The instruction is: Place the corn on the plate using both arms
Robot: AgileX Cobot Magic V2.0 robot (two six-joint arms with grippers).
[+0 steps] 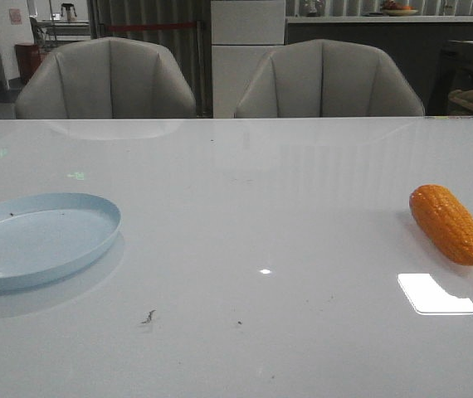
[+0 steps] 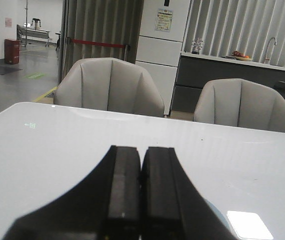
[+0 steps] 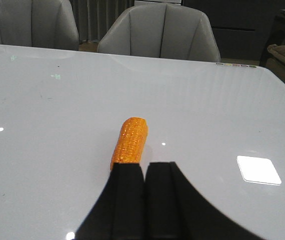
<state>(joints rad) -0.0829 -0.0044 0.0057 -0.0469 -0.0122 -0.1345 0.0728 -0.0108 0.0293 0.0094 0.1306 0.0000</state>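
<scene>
Corn, an orange cob of bumpy kernels, lies on the glossy white surface just beyond the right pincer, whose black fingers are pressed together, holding nothing. The left pincer is likewise closed and empty. A round pale blue plate sits well apart from the cob.

Orange corn lying table-right; pale blue plate far left.

The notice on the white fridge carries print too small to read.
</scene>
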